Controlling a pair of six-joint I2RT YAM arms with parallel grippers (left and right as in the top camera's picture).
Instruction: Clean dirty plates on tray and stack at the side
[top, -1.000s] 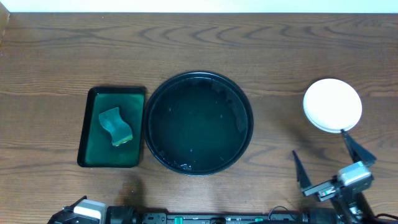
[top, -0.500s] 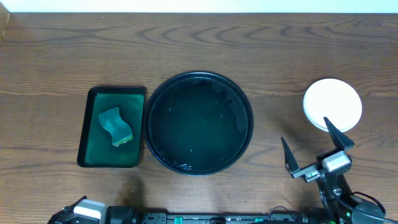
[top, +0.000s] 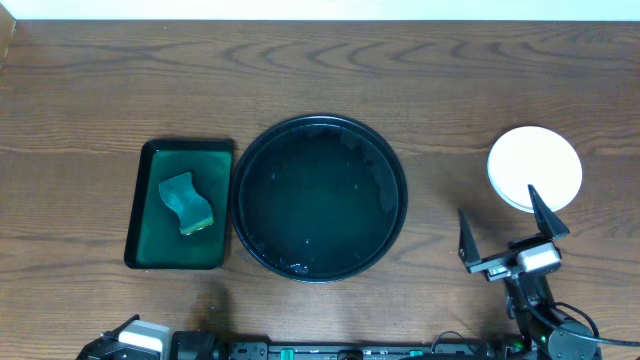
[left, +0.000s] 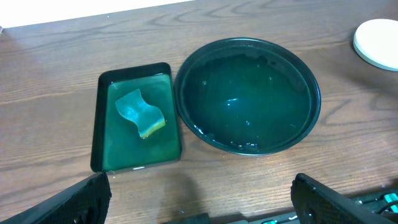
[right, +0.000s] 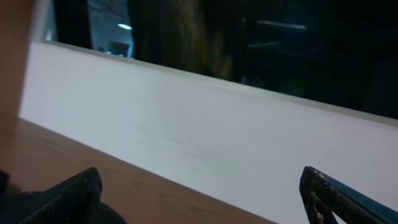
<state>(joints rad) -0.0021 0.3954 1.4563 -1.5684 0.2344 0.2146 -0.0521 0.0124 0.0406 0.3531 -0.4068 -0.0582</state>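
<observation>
The black round tray (top: 248, 170) sits mid-table and holds no plates; it also shows in the left wrist view (left: 186, 84). White plates (top: 534, 165) lie stacked on the table at the right, and show at the top right of the left wrist view (left: 379, 42). My right gripper (top: 505, 232) is open and empty, just below and left of the stack, its right finger tip over the stack's near rim. In its own view (right: 199, 196) it faces the far wall. My left gripper (left: 199, 198) is open and empty at the near table edge; only its base shows overhead.
A dark-green rectangular tray (top: 144, 250) left of the black tray holds a teal sponge (top: 186, 202), also in the left wrist view (left: 141, 112). A white wall runs along the table's far edge.
My right gripper swung left from beside the plates, then turned more toward the far wall. The plates, trays and left arm have not moved.
</observation>
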